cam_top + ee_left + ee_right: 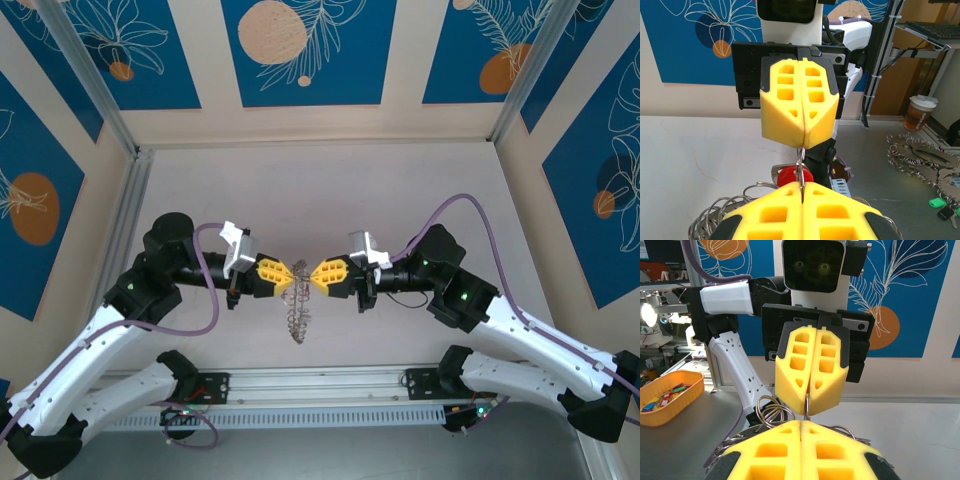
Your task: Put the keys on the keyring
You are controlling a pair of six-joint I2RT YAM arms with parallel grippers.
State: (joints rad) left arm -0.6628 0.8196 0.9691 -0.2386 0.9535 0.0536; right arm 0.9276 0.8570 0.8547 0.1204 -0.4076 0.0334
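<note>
Currently L+R jaws both pinch keyring (296, 310) btwn them, red key (787, 177) just below.

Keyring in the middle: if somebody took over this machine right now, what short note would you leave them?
Left pincer: shut, pinching the wire of the keyring.
Right pincer: shut on the same wire, tip to tip with the left.
The keyring hangs between them, its silvery bunch dangling below.
Red-headed key: just behind the pinched wire; whether it is threaded on cannot be told.
Done: ring gripped by both pincers.
Left: check the red-headed key is on; if not, thread it.
</note>
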